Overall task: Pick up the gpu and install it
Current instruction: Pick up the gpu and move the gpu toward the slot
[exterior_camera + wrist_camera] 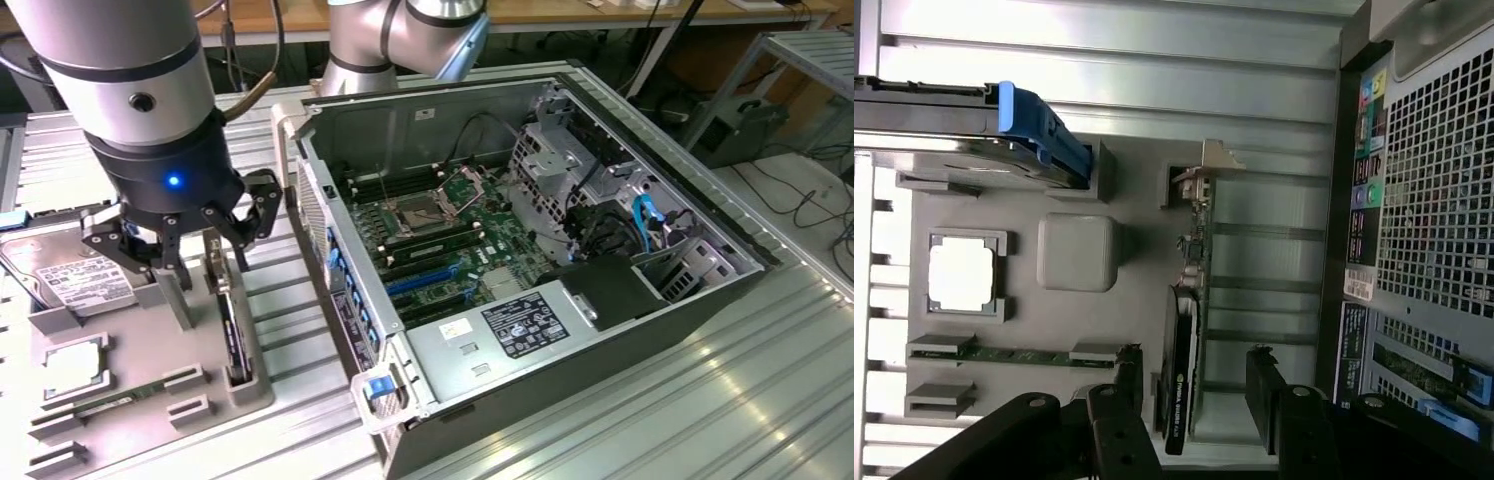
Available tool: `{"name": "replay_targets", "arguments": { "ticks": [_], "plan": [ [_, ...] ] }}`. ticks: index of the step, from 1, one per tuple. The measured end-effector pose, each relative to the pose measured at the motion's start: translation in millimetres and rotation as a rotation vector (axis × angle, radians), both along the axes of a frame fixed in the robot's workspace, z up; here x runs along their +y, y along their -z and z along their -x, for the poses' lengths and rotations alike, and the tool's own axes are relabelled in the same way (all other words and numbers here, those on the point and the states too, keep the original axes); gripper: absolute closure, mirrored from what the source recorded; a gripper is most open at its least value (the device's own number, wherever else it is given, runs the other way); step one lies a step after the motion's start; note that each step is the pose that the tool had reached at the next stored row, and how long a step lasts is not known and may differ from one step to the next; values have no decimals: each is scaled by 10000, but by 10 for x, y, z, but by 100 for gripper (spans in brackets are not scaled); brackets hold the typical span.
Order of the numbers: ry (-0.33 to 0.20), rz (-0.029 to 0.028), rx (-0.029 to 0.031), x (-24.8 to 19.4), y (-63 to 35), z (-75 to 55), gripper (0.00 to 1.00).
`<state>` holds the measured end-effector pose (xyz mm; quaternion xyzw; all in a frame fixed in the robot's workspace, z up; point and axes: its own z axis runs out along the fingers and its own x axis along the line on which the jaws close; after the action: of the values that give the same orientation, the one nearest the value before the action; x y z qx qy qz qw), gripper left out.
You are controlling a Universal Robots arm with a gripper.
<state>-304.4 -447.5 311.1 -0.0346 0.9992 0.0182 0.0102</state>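
The gpu (1181,400) is showing black, its bracket (1214,160) shining silver. The tray (1139,270) is looking plain grey. The hard drive (74,275) is wearing a white label on silver. The memory stick (1019,353) is showing green. The worktop (747,400) is gleaming silver in ribbed stripes. The motherboard (497,245) is showing green, its slots (427,282) blue. The jaws are looking black.

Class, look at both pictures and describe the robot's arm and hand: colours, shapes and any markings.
The arm is a thick silver-grey cylinder with a black band and a small round dark socket on its side. Below it sits a black housing with a blue light. The hand is black, built of jointed link fingers with pivot pins.
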Motion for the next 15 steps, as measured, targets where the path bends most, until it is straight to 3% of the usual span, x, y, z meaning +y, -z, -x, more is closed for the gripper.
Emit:
{"name": "replay_targets", "arguments": {
  "ticks": [6, 11, 15],
  "plan": [
    [-1, -22, 1, -6, 101, -7, 46],
    [63, -22, -1, -99, 196, -6, 46],
    [326, -21, -1, -108, 269, -7, 46]
  ]
}}
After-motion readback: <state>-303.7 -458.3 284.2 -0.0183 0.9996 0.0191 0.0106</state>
